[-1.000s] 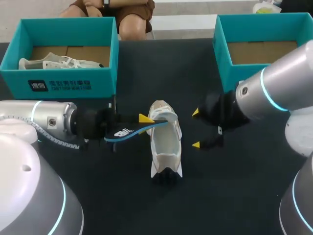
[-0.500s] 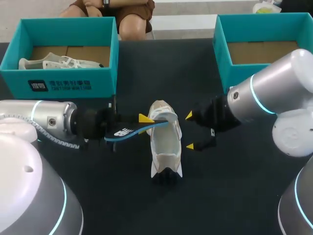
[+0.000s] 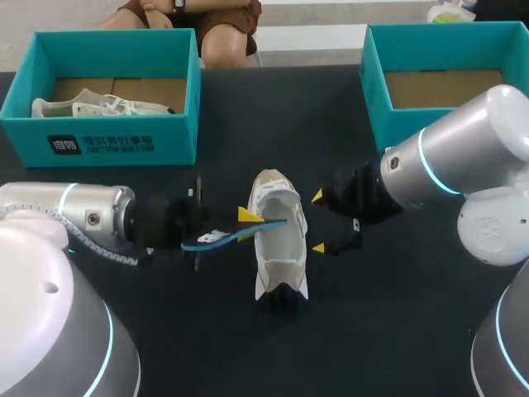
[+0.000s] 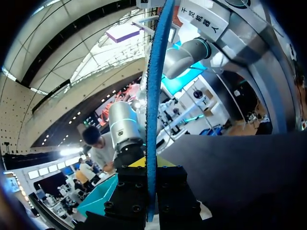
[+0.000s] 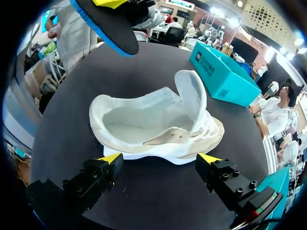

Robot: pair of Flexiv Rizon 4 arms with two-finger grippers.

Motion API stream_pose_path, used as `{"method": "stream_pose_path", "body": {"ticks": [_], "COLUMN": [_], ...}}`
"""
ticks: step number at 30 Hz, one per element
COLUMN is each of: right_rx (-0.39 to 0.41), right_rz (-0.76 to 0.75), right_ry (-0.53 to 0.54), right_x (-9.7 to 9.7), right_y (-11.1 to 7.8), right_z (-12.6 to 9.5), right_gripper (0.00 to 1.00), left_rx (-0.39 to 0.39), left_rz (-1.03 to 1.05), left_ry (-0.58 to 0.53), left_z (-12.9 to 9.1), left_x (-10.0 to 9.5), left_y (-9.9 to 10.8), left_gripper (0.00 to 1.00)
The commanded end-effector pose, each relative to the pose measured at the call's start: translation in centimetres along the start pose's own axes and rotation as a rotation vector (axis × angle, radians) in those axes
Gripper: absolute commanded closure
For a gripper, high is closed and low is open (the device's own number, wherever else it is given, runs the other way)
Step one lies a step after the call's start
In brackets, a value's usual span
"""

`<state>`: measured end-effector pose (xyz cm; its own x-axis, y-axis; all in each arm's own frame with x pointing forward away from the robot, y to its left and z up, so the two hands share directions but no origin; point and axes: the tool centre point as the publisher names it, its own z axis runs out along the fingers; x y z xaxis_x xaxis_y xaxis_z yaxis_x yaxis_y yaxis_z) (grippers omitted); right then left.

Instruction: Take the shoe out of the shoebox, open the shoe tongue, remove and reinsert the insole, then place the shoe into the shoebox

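A white shoe (image 3: 278, 241) stands upright on the black table, tongue pulled up and its inside bare (image 5: 144, 125). My left gripper (image 3: 249, 217) is shut on a blue insole (image 3: 221, 236), holding it edge-on just above the shoe's left side. In the left wrist view the insole (image 4: 154, 91) rises as a thin blue strip from between the fingers of the left gripper (image 4: 150, 184). My right gripper (image 3: 318, 222) stands open close to the shoe's right side. Its yellow tips in the right wrist view (image 5: 160, 159) flank the sole, with the insole (image 5: 109, 26) beyond the shoe.
A teal shoebox (image 3: 111, 136) at the back left holds another white shoe (image 3: 99, 106). A second teal shoebox (image 3: 376, 91) at the back right shows only its cardboard floor. Bare black tabletop lies in front of the shoe.
My right gripper has moved left, closer to the shoe's side. My left gripper has shifted slightly toward the shoe's opening, with the insole still in it.
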<state>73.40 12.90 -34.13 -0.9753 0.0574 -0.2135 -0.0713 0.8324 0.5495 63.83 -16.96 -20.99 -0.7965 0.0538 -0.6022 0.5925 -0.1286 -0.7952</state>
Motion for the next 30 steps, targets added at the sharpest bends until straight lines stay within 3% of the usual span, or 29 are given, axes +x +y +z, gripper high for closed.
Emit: {"method": "stream_pose_path", "body": {"ticks": [1, 17, 30], "right_rx": [0.002, 0.002, 0.002], "right_rz": [0.001, 0.001, 0.001], "right_ry": [-0.004, -0.004, -0.004], "right_x": [0.1, 0.1, 0.1], "right_y": [0.1, 0.1, 0.1], "right_z": [0.1, 0.1, 0.1], "right_gripper": [0.00, 0.00, 0.00], "left_rx": [0.003, -0.012, -0.043], "left_rz": [-0.005, -0.031, -0.048], "left_ry": [-0.008, 0.004, -0.015], "left_z": [0.4, 1.3, 0.7], "left_x": [0.6, 2.3, 3.4], "left_y": [0.6, 3.9, 6.1], "left_gripper": [1.00, 1.00, 1.00]}}
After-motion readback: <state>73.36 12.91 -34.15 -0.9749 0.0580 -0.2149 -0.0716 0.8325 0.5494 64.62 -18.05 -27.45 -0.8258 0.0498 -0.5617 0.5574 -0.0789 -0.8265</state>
